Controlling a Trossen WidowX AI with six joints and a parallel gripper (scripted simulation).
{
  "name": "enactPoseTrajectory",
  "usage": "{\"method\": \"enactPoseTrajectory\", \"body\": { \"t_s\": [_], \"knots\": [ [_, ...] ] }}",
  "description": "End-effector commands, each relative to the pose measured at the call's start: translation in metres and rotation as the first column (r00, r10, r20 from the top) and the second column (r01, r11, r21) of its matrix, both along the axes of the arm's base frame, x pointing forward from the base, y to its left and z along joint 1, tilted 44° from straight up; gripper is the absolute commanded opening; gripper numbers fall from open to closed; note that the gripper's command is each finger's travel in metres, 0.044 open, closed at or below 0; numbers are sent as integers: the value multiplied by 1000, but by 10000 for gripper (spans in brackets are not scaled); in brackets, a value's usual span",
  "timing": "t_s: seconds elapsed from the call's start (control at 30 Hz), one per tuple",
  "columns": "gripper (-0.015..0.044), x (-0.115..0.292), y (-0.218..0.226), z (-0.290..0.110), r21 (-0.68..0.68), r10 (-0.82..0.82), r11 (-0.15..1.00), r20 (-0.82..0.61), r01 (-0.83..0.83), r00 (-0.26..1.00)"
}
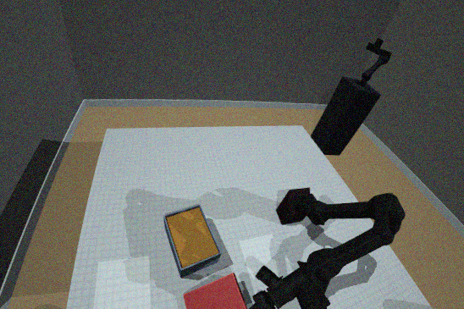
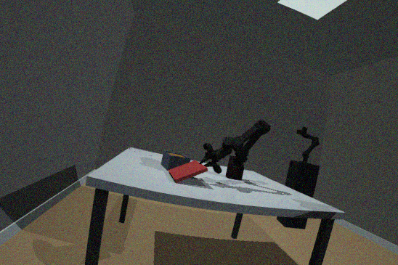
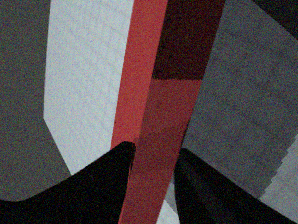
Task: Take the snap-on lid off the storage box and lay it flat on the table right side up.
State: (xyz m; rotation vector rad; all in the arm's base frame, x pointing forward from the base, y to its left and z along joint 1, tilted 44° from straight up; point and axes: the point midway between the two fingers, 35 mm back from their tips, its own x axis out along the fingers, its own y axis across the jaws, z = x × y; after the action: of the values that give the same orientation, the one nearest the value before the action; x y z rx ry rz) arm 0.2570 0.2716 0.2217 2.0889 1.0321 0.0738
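The storage box (image 1: 192, 240) (image 2: 173, 160) stands open on the white table, a blue-grey box with an orange inside. The red lid (image 1: 216, 294) (image 2: 187, 170) (image 3: 148, 116) is off the box, just in front of it near the table's front edge. It is tilted, its far edge raised a little above the table. My gripper (image 1: 245, 290) (image 2: 205, 162) (image 3: 153, 153) is shut on the lid's edge, and the wrist view shows the lid edge-on between the two dark fingers.
The arm's base (image 2: 234, 169) stands on the table to the right of the box. A black pedestal with a camera mount (image 1: 345, 114) (image 2: 303, 173) stands on the floor beyond the table's right side. The table edge (image 2: 218, 203) is close to the lid.
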Motion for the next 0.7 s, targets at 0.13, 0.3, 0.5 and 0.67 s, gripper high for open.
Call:
{"method": "enactPoseTrajectory", "body": {
  "t_s": [0.13, 0.3, 0.5, 0.67],
  "knots": [
    [0, -4, 9, -15, -21, 19, 1000, -22, -19, 1000],
    [0, -4, 12, -18, -20, 19, 1000, -22, -19, 1000],
    [0, -4, 15, -22, -20, 19, 1000, -22, -19, 1000],
    [0, -5, 18, -25, -20, 19, 1000, -22, -19, 1000]
  ]
}}
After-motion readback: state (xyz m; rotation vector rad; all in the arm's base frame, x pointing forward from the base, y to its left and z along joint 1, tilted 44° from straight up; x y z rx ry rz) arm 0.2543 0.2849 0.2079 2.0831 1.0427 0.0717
